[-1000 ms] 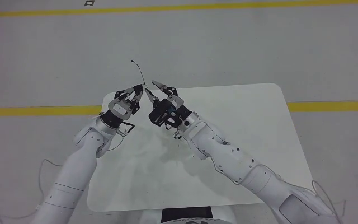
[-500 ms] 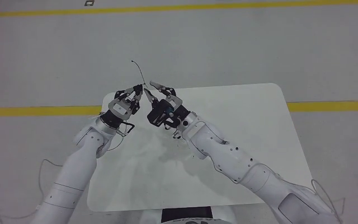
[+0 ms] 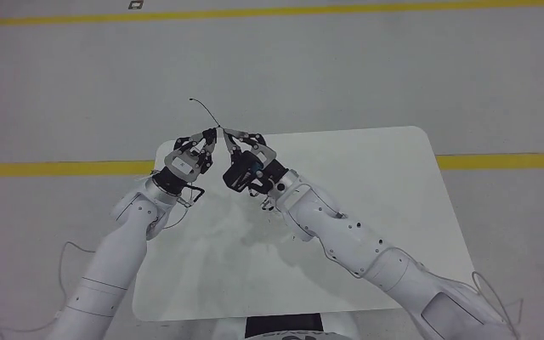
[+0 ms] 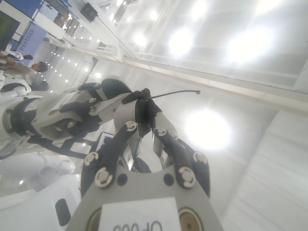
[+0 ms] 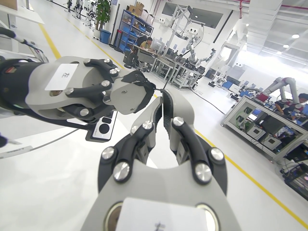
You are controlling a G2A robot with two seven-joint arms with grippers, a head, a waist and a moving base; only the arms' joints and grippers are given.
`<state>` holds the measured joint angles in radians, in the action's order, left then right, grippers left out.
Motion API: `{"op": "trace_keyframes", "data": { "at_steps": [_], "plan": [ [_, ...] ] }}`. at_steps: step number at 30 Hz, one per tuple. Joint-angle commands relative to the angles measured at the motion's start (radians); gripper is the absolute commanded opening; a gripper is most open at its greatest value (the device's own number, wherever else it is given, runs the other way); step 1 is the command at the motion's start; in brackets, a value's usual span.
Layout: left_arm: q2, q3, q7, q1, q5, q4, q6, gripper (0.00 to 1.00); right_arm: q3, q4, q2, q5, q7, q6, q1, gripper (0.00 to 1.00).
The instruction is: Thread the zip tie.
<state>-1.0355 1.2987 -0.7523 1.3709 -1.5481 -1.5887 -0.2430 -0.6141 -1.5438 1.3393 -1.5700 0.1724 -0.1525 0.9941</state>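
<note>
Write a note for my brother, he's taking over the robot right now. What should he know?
Left pincer: shut on one end of the zip tie, up over a far corner of the table.
Right pincer: shut, tip to tip with the left one, seemingly pinching the same end.
Done: tie lifted, both pincers on it.
To do: no loop shows and the other end sticks out free, so threading remains.

White table (image 3: 382, 195) on a pale grey floor (image 3: 340, 76). A yellow floor line (image 3: 59, 168) shows either side of the table, and a second yellow line (image 3: 340, 10) lies well beyond it.
</note>
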Motion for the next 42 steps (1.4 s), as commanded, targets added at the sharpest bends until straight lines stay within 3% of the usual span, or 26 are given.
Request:
{"op": "trace_keyframes", "data": {
  "at_steps": [1,42],
  "plan": [
    [0.000,0.000,0.000,0.000,0.000,0.000,0.000,0.00,0.001,0.002,0.000,0.000,0.001,0.001,-0.002,0.00],
    [0.000,0.000,0.000,0.000,0.000,0.000,0.000,0.00,0.016,-0.016,-0.040,0.000,-0.061,-0.032,0.008,0.00]
  ]
}}
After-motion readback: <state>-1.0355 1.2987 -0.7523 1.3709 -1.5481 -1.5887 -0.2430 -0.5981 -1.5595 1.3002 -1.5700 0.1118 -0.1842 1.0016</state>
